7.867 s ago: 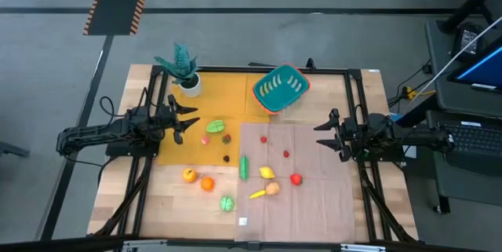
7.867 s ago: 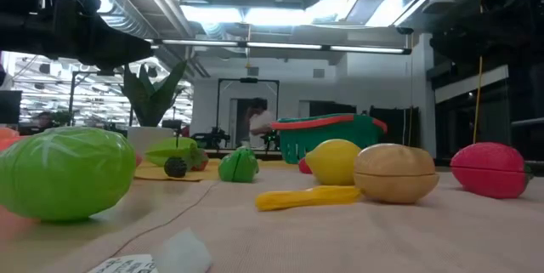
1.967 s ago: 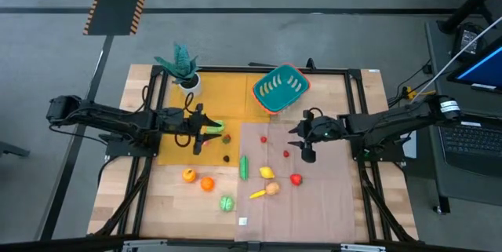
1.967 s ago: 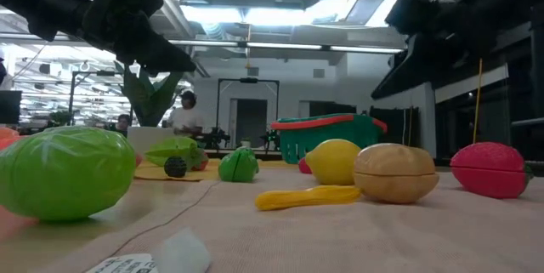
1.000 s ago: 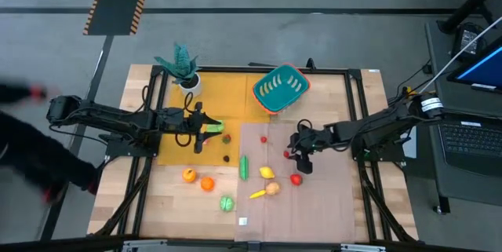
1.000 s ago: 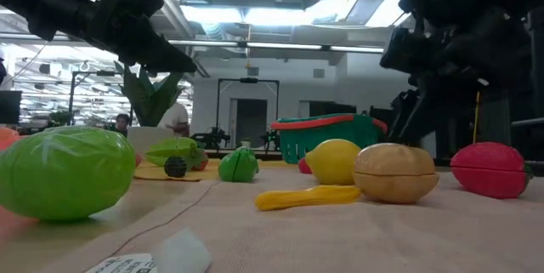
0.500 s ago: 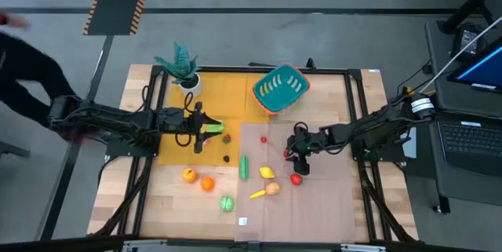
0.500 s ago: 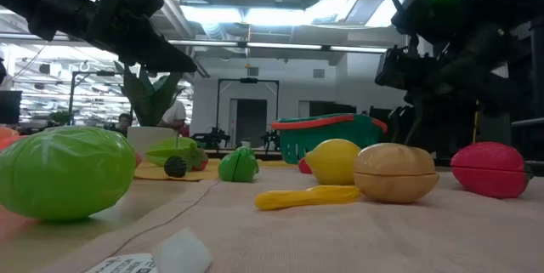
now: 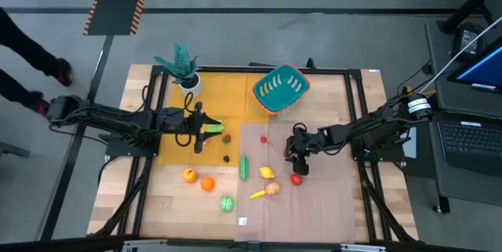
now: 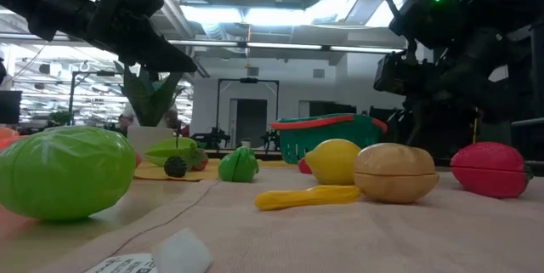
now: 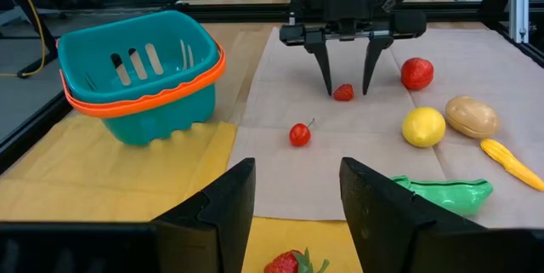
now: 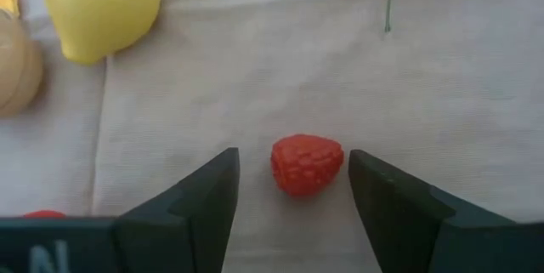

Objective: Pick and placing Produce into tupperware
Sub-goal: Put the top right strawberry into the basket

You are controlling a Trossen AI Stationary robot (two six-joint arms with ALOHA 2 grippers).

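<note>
1. We centre on the small red bumpy toy raspberry (image 12: 307,163), which lies on the beige cloth mat (image 9: 314,197) near the table's middle, apart from the other produce.
2. Our right gripper (image 12: 293,190) straddles it, dark fingers spread wide with the berry between them and daylight on both sides; nothing is grasped yet.
3. A couple of seconds ago this arm was still higher above the table; it has since come down over the berry, so we judge the approach finished and the closing squeeze next.
4. The teal rounded-square plastic tupperware with the orange-red rim (image 9: 280,88) sits well apart toward the far edge of the table, tilted, on the yellow mat (image 9: 227,87), with nothing visible inside.
5. Just around the berry we see a red cherry with a stem (image 11: 299,133), a yellow lemon (image 11: 423,126), a tan potato (image 11: 472,116) and a larger red strawberry (image 11: 416,73), all loose on the cloth.
6. Our left gripper (image 9: 196,132) hovers over the yellow mat beside a green vegetable (image 9: 215,127), fingers parted and empty, unchanged over the last second.
7. We judge the task barely begun: every item is outside the container.
</note>
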